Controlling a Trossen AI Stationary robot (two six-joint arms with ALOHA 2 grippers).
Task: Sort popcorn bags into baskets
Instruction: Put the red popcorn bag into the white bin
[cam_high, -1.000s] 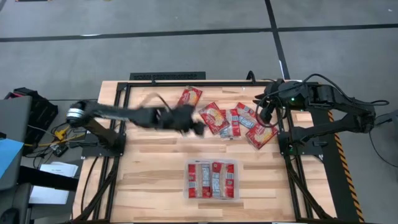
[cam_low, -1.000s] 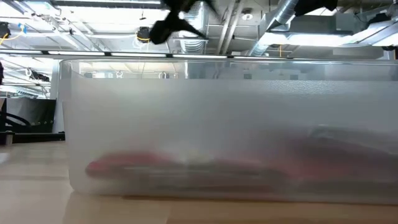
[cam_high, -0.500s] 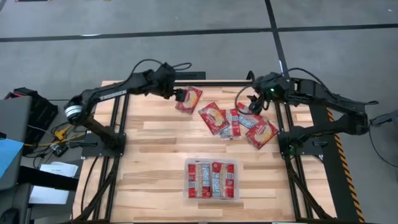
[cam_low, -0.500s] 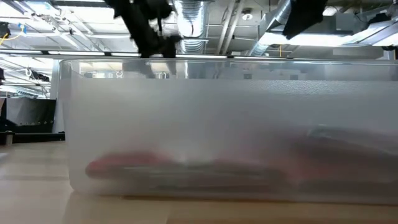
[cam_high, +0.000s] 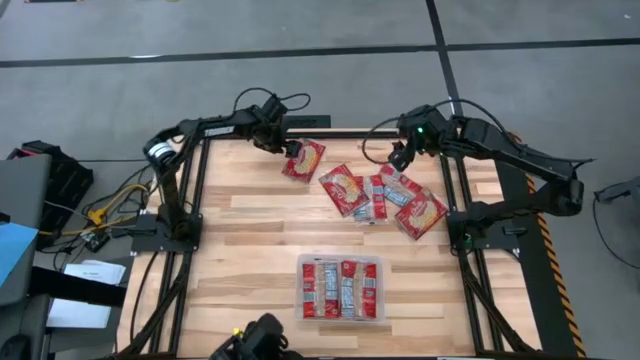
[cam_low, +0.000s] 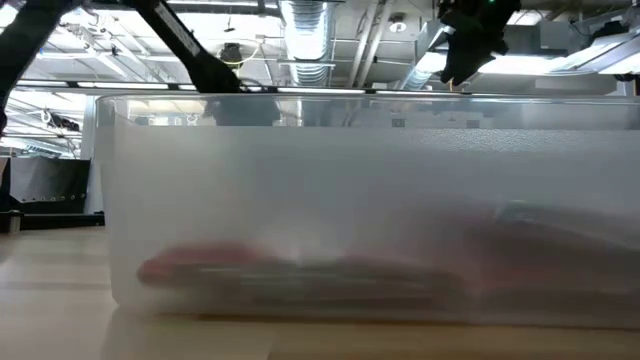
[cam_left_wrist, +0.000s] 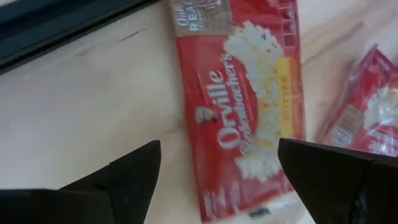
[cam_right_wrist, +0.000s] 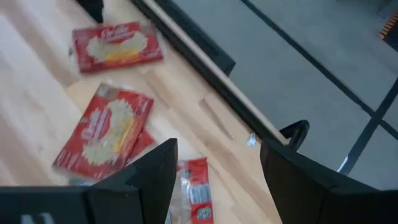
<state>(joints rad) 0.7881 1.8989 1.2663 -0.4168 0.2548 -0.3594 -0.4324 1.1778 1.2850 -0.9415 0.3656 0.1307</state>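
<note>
Several red popcorn bags lie flat on the far half of the wooden table: one alone (cam_high: 304, 158) near the far edge, and a loose overlapping pile (cam_high: 385, 198) to its right. The clear basket (cam_high: 341, 259) stands near the front edge with several bags (cam_high: 341, 288) lying inside. My left gripper (cam_high: 291, 150) hovers open just above the lone bag (cam_left_wrist: 249, 93), which lies between and beyond its fingers. Above the far end of the pile, my right gripper (cam_high: 402, 158) is open and holds nothing; its wrist view shows bags (cam_right_wrist: 106, 134) below it.
A black frame rail (cam_high: 330, 132) runs along the table's far edge just behind both grippers. Bare wood (cam_high: 250, 240) lies between the bags and the basket. In the low view the basket's frosted wall (cam_low: 350, 200) fills the picture, with red bags (cam_low: 290, 268) dimly visible inside.
My left gripper has swung fast from over the middle of the table toward the far edge, stopping above the lone bag. My right gripper has moved a little toward the table's left and far edge, over the pile. No bag has moved.
</note>
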